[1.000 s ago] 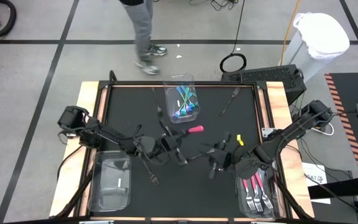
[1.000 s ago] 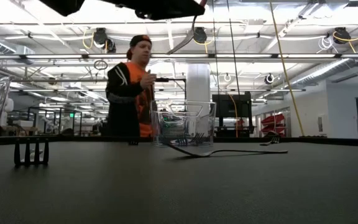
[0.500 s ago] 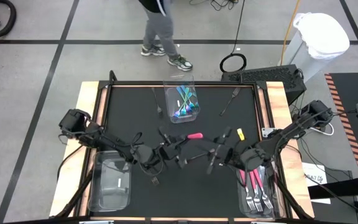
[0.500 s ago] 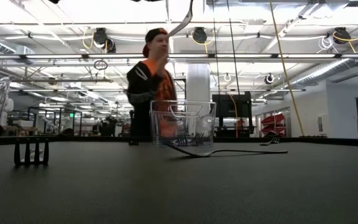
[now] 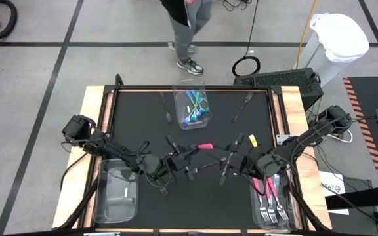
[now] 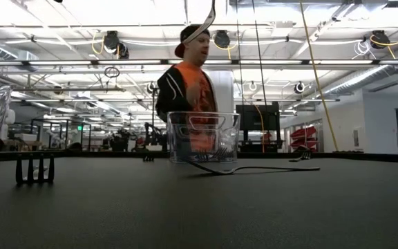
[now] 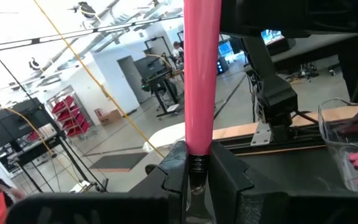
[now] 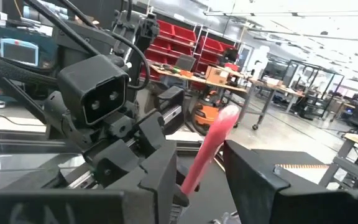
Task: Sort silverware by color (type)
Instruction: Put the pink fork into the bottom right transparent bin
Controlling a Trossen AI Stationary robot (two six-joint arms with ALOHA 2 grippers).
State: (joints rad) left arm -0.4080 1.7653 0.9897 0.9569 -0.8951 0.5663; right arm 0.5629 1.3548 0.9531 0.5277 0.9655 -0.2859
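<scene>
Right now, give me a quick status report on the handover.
Left gripper shut on pink-handled fork, mid-table, raised. Right gripper open around its pink end. Not yet released. Fork between them.

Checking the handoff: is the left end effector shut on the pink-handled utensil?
Yes. The left end effector pinches the pink-handled utensil at its neck.

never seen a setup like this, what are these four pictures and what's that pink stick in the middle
Two dark robot arms work at a black table, sorting cutlery by colour. One picture looks down from above, one looks level across the tabletop, and two come from cameras on the arms' wrists. The pink stick is a pink-handled utensil: the left gripper is shut on it, and the right gripper, fingers apart, reaches for its handle. Clear bins hold blue-handled pieces and pink forks. Dark forks lie loose. A person stands behind.
</scene>
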